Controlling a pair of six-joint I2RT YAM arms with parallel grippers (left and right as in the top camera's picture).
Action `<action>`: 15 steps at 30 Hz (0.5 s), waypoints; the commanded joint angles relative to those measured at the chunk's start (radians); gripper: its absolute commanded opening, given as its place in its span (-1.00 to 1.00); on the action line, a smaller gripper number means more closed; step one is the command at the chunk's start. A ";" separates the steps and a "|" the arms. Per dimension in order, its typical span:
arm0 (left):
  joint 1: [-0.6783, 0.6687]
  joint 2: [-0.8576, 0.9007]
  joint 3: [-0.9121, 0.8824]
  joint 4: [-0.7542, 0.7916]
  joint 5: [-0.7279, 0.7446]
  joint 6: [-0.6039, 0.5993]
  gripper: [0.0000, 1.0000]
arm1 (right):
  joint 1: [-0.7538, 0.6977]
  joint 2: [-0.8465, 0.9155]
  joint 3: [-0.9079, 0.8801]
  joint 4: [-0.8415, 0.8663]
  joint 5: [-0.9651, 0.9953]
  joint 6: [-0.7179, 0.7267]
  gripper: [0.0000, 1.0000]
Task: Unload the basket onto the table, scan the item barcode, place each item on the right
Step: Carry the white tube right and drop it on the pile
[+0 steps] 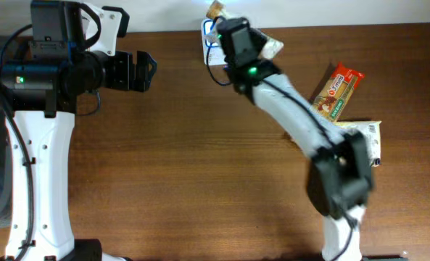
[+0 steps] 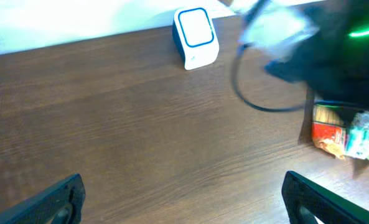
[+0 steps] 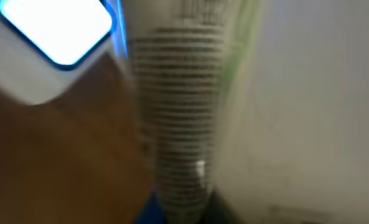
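Note:
The scanner [image 1: 208,45] is a small white box with a blue-lit face [image 3: 53,28], standing at the table's far edge [image 2: 195,36]. My right gripper [image 1: 228,32] reaches over it and is shut [image 3: 181,204] on the item [image 3: 181,106], a pale packet held by its ribbed, crimped end. The packet hangs just right of the scanner's face, and the right wrist view is blurred. No barcode shows. A tan corner of the packet [image 1: 215,9] sticks out past the gripper. My left gripper [image 1: 146,70] hovers at the left, open and empty [image 2: 184,202].
A red and orange snack bar pack [image 1: 336,90] lies at the right, with a white packet [image 1: 368,134] just below it beside the right forearm. The same packs [image 2: 333,130] show at the right in the left wrist view. A black cable [image 2: 252,93] loops near the scanner.

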 commanded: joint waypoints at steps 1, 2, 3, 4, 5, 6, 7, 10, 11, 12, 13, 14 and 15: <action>0.005 -0.005 0.004 0.001 0.005 0.017 0.98 | -0.003 -0.249 0.023 -0.223 -0.289 0.419 -0.92; 0.005 -0.005 0.004 0.001 0.005 0.017 0.98 | -0.003 -0.302 0.023 -0.327 -0.354 0.467 -0.92; 0.005 -0.005 0.004 0.001 0.005 0.017 0.98 | -0.003 -0.336 0.023 -0.400 -0.372 0.490 -0.92; 0.005 -0.005 0.004 0.001 0.005 0.017 0.98 | -0.003 -0.369 0.023 -0.483 -0.373 0.531 -0.92; 0.005 -0.005 0.004 0.001 0.005 0.016 0.98 | -0.005 -0.404 0.023 -0.584 -0.373 0.597 -0.92; 0.005 -0.005 0.004 0.001 0.005 0.017 0.98 | -0.012 -0.424 0.023 -0.661 -0.373 0.680 -0.92; 0.005 -0.005 0.004 0.001 0.005 0.016 0.98 | -0.038 -0.441 0.023 -0.747 -0.367 0.778 -0.92; 0.005 -0.005 0.004 0.001 0.005 0.017 0.98 | -0.190 -0.427 0.010 -0.946 -0.369 1.080 -0.92; 0.005 -0.005 0.004 0.001 0.005 0.017 0.98 | -0.246 -0.411 -0.007 -0.986 -0.369 1.153 -0.92; 0.005 -0.005 0.004 0.001 0.005 0.016 0.98 | -0.307 -0.393 -0.040 -1.014 -0.369 1.226 -0.92; 0.005 -0.005 0.004 0.001 0.005 0.016 0.98 | -0.363 -0.377 -0.088 -1.012 -0.369 1.273 -0.92; 0.005 -0.005 0.004 0.001 0.005 0.016 0.98 | -0.436 -0.352 -0.177 -0.964 -0.370 1.291 -0.92; 0.005 -0.005 0.004 0.001 0.005 0.016 0.98 | -0.480 -0.334 -0.254 -0.891 -0.378 1.291 -0.92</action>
